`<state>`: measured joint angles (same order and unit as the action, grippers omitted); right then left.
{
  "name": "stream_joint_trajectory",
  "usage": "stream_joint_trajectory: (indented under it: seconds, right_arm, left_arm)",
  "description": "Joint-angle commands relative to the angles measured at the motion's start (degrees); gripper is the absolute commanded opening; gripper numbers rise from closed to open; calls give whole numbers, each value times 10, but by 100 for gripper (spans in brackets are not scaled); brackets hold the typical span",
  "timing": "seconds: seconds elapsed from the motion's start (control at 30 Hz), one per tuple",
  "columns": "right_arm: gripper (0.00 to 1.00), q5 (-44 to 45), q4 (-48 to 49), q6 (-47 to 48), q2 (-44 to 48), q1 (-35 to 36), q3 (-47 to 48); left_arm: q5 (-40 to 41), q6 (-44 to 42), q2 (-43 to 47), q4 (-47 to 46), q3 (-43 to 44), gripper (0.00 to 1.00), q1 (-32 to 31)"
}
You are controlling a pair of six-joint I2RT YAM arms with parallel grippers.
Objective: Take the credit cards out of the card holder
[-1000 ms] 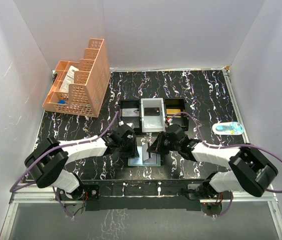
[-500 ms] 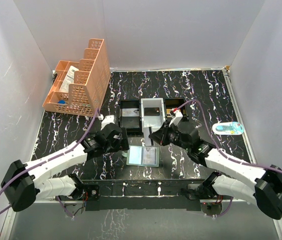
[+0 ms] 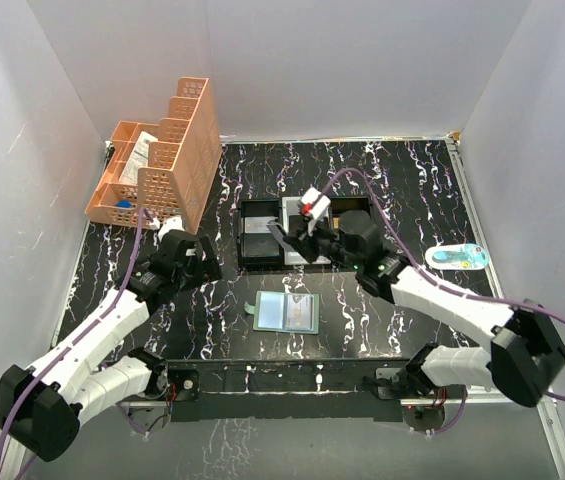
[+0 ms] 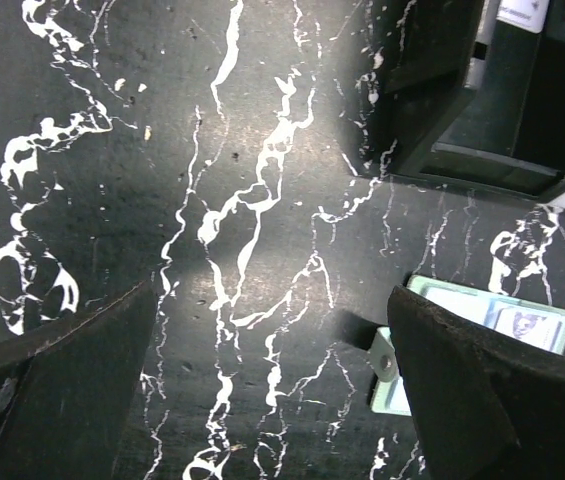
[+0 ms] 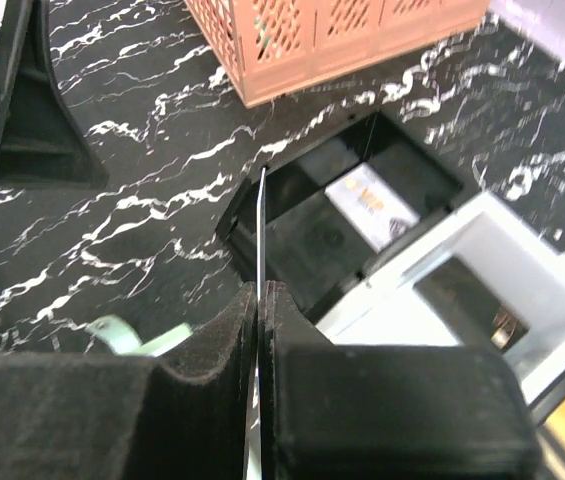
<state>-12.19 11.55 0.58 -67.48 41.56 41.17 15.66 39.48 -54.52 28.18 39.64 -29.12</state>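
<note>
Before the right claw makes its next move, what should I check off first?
1. Right claw shut on the card, held edge-on: ok.
2. The card is above the tray: ok. Which compartment it lines up with: cannot tell.
3. Left claw open and off to the side of the card holder: ok.
4. The card holder lies open and flat on the table: ok.
5. The card holder is emptied of cards: no.
</note>
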Motion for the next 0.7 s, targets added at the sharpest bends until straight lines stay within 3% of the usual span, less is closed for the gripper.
stream_joint_trajectory:
  seconds: [0.0, 0.4, 0.67]
  right_arm:
    - [0, -23, -1, 124, -77, 10, 104]
    - [0, 30, -102, 313, -277, 37, 291]
    - [0, 58, -121, 434, -355, 37, 339]
  left_arm:
    - [-3, -58, 1, 25, 16, 99, 22]
    - [14, -118, -11, 37, 43, 99, 37]
    - [37, -111, -29, 52, 51, 99, 37]
